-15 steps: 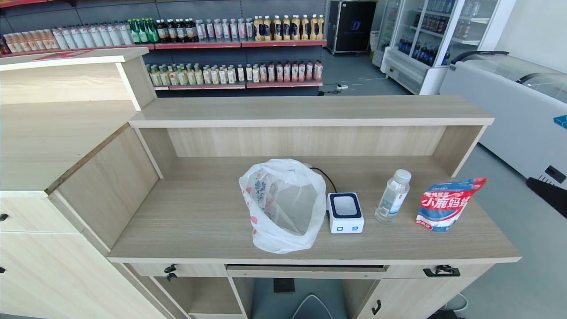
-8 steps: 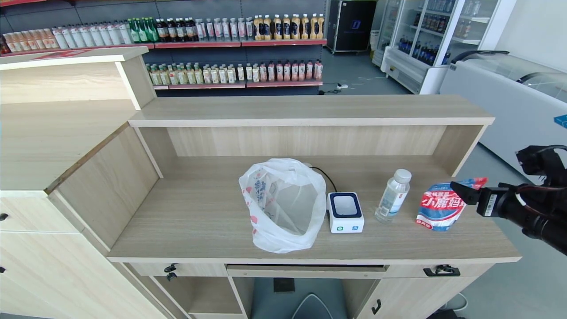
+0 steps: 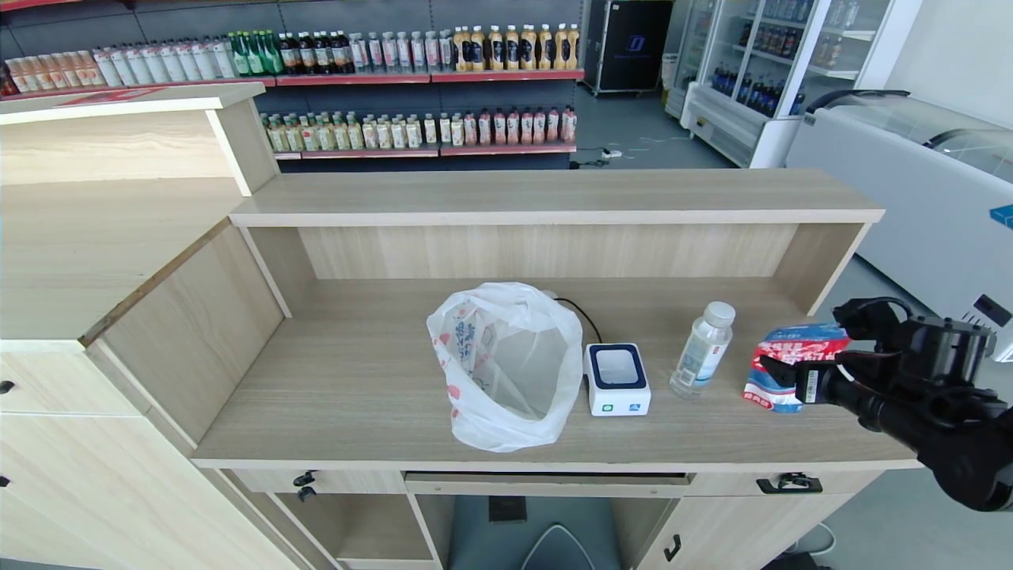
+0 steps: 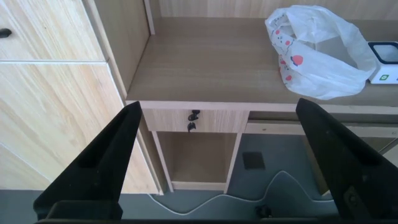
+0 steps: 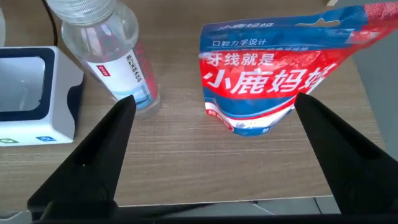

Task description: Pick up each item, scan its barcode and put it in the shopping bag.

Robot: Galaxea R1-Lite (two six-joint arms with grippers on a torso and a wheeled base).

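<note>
Glossy red-and-blue pouch (image 3: 791, 350) right of boxy white scanner (image 3: 616, 380), beyond clear plastic bottle (image 3: 701, 352)
Just ahead of right gripper (image 5: 216, 106), jaws spread wide

The pouch (image 3: 803, 348) at the desk's (image 3: 380, 388) right edge is partly hidden by the right gripper (image 3: 798, 338). In the right wrist view, the bottle's (image 5: 106, 43) cap is cut off.

White characters are running across the pouch (image 5: 267, 81); the bottle (image 5: 109, 46) beside the scanner (image 5: 28, 93) is carrying illegibly small label print.
</note>
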